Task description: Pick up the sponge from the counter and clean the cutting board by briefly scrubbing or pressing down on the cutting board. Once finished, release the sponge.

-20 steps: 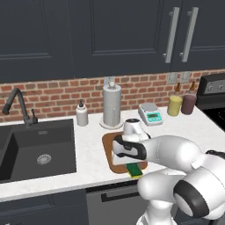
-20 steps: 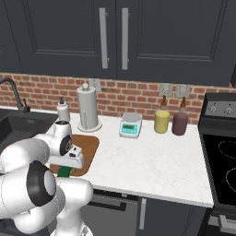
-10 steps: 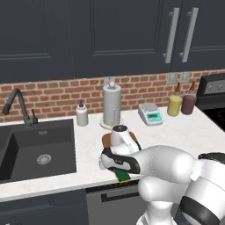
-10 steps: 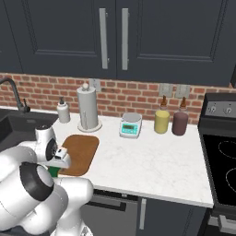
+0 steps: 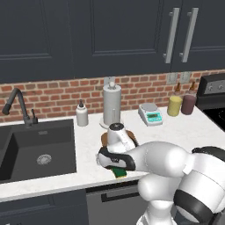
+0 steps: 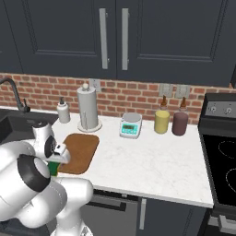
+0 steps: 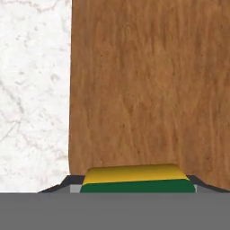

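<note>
Left to right along the counter (image 5: 184,132): one dark sink (image 5: 37,149) with its tap (image 5: 17,105), one soap bottle (image 5: 81,114), one paper-towel roll (image 5: 111,105), one scale (image 5: 150,114) and two jars (image 5: 175,106). The arm's white body hides most of the cutting board (image 6: 79,152). The gripper (image 5: 117,169) is clamped on the single sponge (image 7: 137,179), held above the board's near edge. Since the earlier frames, the hand has shifted toward the sink.

Green-and-yellow sponge (image 7: 137,179) over brown cutting board (image 7: 152,85), on white counter (image 7: 31,99)
</note>
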{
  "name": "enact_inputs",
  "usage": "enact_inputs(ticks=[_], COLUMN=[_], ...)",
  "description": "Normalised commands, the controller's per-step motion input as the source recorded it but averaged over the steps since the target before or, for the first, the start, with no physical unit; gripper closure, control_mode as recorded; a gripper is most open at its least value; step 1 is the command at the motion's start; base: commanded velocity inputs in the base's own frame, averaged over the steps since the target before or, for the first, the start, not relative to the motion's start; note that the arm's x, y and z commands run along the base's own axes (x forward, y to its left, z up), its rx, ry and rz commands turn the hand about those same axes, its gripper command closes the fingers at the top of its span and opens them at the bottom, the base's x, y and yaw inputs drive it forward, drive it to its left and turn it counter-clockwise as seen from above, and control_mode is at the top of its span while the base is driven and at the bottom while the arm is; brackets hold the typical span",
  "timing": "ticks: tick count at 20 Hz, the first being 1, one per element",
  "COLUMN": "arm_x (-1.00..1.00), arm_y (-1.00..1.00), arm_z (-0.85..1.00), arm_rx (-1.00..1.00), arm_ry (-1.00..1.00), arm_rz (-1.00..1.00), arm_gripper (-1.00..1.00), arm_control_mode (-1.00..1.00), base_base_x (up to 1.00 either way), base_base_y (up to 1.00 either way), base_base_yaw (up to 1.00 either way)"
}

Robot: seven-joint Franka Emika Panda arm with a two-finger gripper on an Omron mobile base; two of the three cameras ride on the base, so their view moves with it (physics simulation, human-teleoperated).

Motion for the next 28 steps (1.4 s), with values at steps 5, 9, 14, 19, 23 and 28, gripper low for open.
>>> enact_inputs(ticks=[5, 9, 14, 19, 23, 28], arm_x=[-0.01, -0.26, 0.05, 0.48, 0.67, 0.76], arm_y=[-0.19, -0.54, -0.93, -0.97, -0.86, -0.64], arm_z=[0.16, 0.87, 0.73, 0.27, 0.10, 0.05], arm_rx=[0.03, 0.21, 0.19, 0.07, 0.01, 0.00], arm_ry=[-0.05, -0.02, -0.01, -0.06, -0.07, -0.08], arm_rz=[0.00, 0.00, 0.00, 0.00, 0.00, 0.00], arm_gripper=[1.00, 1.00, 1.00, 1.00, 1.00, 1.00], arm_control_mode=[-1.00, -1.00, -1.00, -1.00, -1.00, -1.00], base_base_x=[0.00, 0.00, 0.00, 0.00, 0.00, 0.00], base_base_y=[0.00, 0.00, 0.00, 0.00, 0.00, 0.00], base_base_yaw=[0.00, 0.00, 0.00, 0.00, 0.00, 0.00])
